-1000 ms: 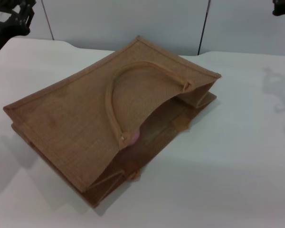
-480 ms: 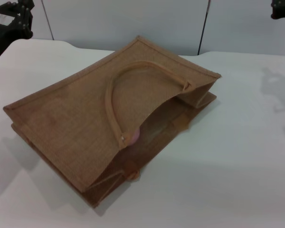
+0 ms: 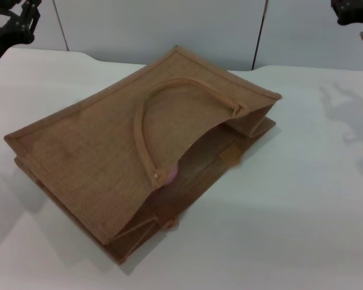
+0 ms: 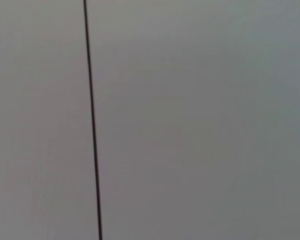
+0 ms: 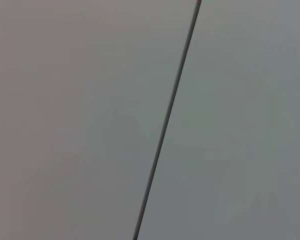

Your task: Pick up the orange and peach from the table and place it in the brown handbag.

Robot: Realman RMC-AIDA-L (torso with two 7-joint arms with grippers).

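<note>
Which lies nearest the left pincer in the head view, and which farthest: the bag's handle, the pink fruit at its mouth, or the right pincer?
From the left pincer, top left corner:
1. handle, atop the brown handbag.
2. peach, a pink sliver inside the bag's mouth.
3. right pincer, opposite top corner.

- We see a white table (image 3: 302, 199) spread across the foreground, with soft shadows on it.
- Behind it we see a grey panelled wall (image 3: 169, 24) with dark vertical seams (image 4: 92, 125).
</note>
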